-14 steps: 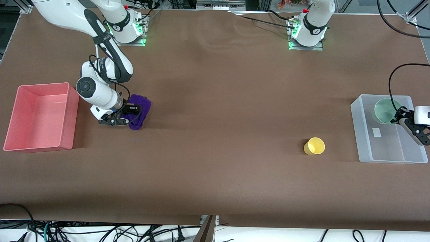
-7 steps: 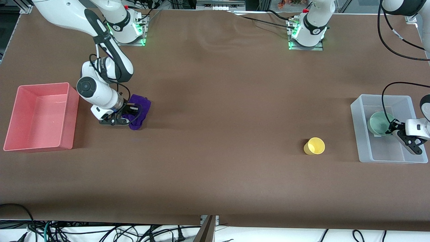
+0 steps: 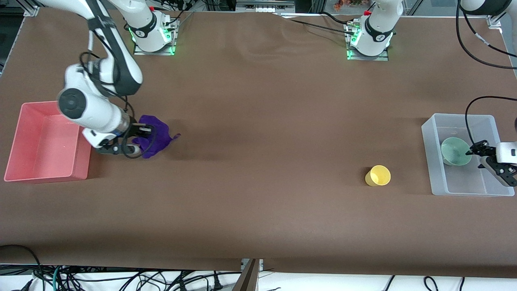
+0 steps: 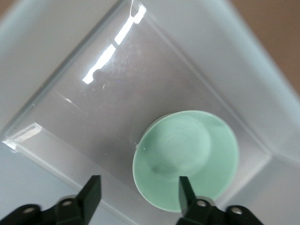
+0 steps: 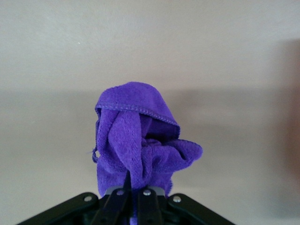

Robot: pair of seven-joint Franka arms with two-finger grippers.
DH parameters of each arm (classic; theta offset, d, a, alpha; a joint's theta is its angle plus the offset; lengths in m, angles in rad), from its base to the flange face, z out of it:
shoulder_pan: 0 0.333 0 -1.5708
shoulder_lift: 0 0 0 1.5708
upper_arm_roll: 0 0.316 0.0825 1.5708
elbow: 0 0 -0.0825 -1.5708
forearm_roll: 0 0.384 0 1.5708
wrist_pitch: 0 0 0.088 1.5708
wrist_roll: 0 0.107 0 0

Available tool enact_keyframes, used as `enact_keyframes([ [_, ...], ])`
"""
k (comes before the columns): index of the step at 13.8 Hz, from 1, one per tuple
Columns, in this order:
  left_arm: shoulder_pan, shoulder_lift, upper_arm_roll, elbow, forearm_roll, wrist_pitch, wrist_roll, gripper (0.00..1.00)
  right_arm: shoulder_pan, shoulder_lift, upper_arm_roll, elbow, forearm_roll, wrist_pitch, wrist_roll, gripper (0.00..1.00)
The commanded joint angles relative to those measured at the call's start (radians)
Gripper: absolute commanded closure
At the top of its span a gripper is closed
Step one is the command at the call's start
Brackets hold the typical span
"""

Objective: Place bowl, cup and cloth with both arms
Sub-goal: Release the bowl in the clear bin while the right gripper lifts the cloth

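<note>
My right gripper (image 3: 139,140) is shut on the purple cloth (image 3: 154,135) and holds it up above the table beside the pink bin (image 3: 24,169); in the right wrist view the cloth (image 5: 138,145) hangs bunched from the closed fingers. The mint-green bowl (image 3: 455,150) lies in the clear bin (image 3: 434,178). My left gripper (image 3: 473,155) is open just above the bin, at the bowl's edge; in the left wrist view the bowl (image 4: 187,157) lies free on the bin floor between the spread fingertips (image 4: 186,190). The yellow cup (image 3: 378,176) stands upright on the table, apart from both grippers.
The pink bin stands at the right arm's end of the table, the clear bin at the left arm's end. Brown table mat (image 3: 258,141) spreads between them. Cables hang below the table's front edge.
My right gripper has lifted the cloth off the table and carried it toward the pink bin. My left gripper has lowered the bowl into the clear bin and opened, letting it go.
</note>
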Motion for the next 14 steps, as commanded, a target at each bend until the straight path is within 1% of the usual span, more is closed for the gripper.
enact_keyframes([
  [1,-0.016,-0.116,-0.06,-0.011,-0.002,-0.125,-0.038,0.0,-0.013,-0.002,-0.05,0.171,-0.005,-0.222,-0.117,1.0],
  [3,-0.031,-0.134,-0.129,-0.011,-0.002,-0.174,-0.168,0.0,-0.013,-0.005,-0.125,0.228,-0.007,-0.308,-0.234,1.0],
  [4,-0.039,-0.137,-0.18,-0.011,-0.002,-0.191,-0.254,0.0,-0.014,-0.006,-0.18,0.244,-0.007,-0.345,-0.322,1.0],
  [6,-0.043,-0.127,-0.252,-0.025,0.001,-0.196,-0.485,0.0,-0.014,-0.002,-0.309,0.252,-0.005,-0.347,-0.534,1.0],
  [8,-0.101,-0.104,-0.262,-0.017,-0.002,-0.19,-0.675,0.0,-0.014,0.002,-0.392,0.252,-0.01,-0.336,-0.643,1.0],
  [9,-0.129,-0.099,-0.262,-0.025,-0.002,-0.185,-0.746,0.0,-0.016,0.002,-0.422,0.252,-0.034,-0.334,-0.676,1.0],
  [10,-0.16,-0.085,-0.262,-0.025,-0.002,-0.181,-0.814,0.0,-0.019,0.003,-0.44,0.252,-0.056,-0.331,-0.703,1.0],
  [11,-0.189,-0.082,-0.262,-0.027,-0.001,-0.158,-0.88,0.0,-0.026,0.005,-0.463,0.252,-0.057,-0.325,-0.733,1.0],
  [12,-0.21,-0.064,-0.262,-0.034,0.001,-0.114,-0.938,0.0,-0.031,0.008,-0.488,0.25,-0.059,-0.313,-0.769,1.0],
  [14,-0.22,-0.027,-0.262,-0.05,-0.002,-0.049,-1.018,0.0,-0.034,0.02,-0.528,0.242,-0.059,-0.264,-0.838,1.0],
])
